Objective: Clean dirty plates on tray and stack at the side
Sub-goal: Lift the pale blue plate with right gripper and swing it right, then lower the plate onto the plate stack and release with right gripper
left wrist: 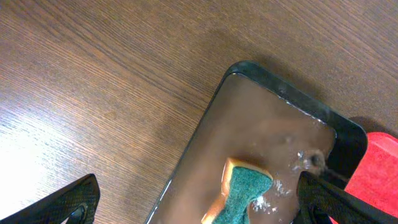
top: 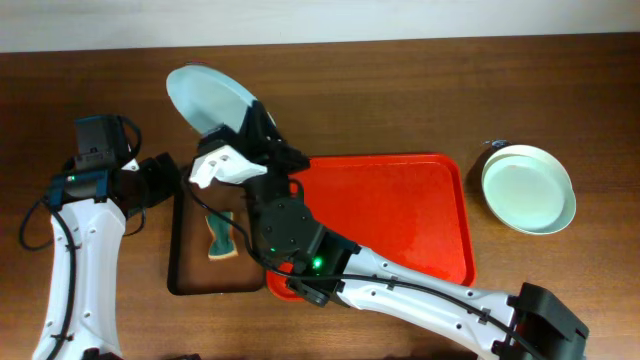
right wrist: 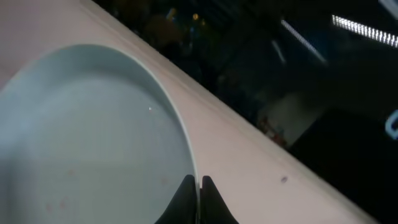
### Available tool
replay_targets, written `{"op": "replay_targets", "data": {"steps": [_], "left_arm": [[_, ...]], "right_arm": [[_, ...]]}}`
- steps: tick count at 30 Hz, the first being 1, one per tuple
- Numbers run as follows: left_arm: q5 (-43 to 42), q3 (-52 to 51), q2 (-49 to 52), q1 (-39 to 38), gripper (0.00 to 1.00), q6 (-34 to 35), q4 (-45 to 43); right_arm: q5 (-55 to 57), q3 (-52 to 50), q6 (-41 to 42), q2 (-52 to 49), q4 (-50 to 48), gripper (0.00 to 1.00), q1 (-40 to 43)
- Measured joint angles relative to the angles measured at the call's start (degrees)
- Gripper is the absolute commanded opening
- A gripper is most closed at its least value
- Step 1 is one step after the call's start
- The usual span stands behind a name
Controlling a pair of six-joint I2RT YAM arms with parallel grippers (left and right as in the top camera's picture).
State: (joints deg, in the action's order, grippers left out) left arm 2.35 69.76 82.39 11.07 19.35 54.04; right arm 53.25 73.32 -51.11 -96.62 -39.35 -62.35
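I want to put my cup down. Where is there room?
The large red plastic tray is bare inside. There is bare wood behind it too, between the lifted pale blue round plate and the pale green round plate. It is crowded by the narrow black tray with its green sponge, with the left gripper and right gripper close by.

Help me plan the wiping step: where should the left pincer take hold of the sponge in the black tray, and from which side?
Probably best straight down from above: the sponge lies green side up inside the black tray, whose raised walls block a sideways approach. Close the open left pincer across its two long foam edges, near the middle.
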Motion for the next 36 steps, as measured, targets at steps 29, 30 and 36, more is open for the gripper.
{"op": "replay_targets", "data": {"steps": [29, 30, 36], "left_arm": [[0.0, 0.0, 0.0, 0.0, 0.99, 0.0, 0.0], [0.0, 0.0, 0.0, 0.0, 0.99, 0.0, 0.0], [0.0, 0.0, 0.0, 0.0, 0.99, 0.0, 0.0]], "right_arm": [[-74.0, 0.8, 86.4, 1.2, 99.9, 0.04, 92.3], [-74.1, 0.8, 85.2, 1.2, 102.5, 0.04, 96.4], [-70.2, 0.8, 77.2, 1.2, 106.9, 0.33, 108.2]]}}
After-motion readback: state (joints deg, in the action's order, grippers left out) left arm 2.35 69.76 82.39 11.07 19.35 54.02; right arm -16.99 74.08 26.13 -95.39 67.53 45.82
